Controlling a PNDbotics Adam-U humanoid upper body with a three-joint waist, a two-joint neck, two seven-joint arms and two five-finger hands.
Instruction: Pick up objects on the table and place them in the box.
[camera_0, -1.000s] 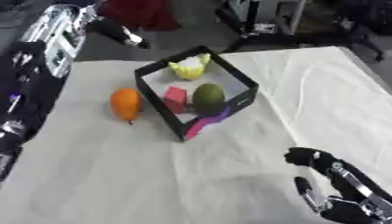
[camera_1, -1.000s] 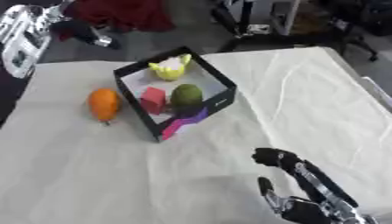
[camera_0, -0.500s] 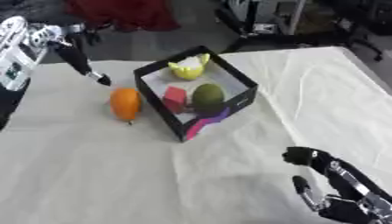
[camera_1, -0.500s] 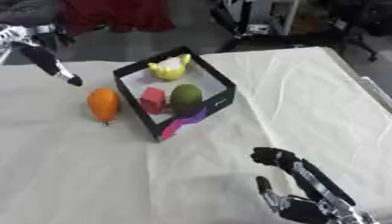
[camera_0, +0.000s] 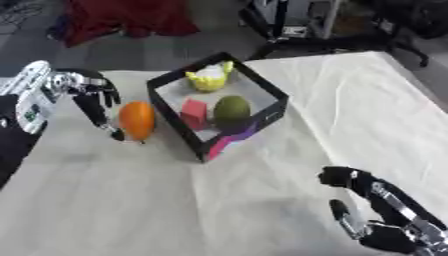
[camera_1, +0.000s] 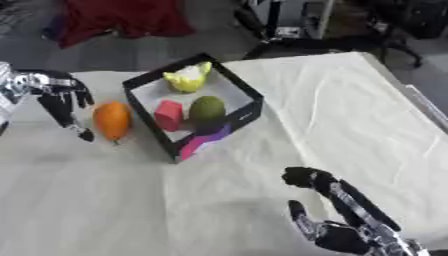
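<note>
The box (camera_0: 267, 107) has black walls, a pale grey floor and a magenta patch at its near corner. Inside it lie a yellow fruit (camera_0: 209, 78), a red cube (camera_0: 193, 113) and a dark green avocado (camera_0: 232, 110). An orange fruit (camera_0: 136, 120) lies on the cream cloth over the table (camera_0: 131, 200). Both hands are black with silver: left hand (camera_0: 90, 92), right hand (camera_0: 376, 215).

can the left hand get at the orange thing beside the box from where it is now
Probably yes. The left hand hangs right beside the orange object, fingers pointing down along its outer side, with nothing between them. The box stands on the far side, leaving that approach free.
</note>
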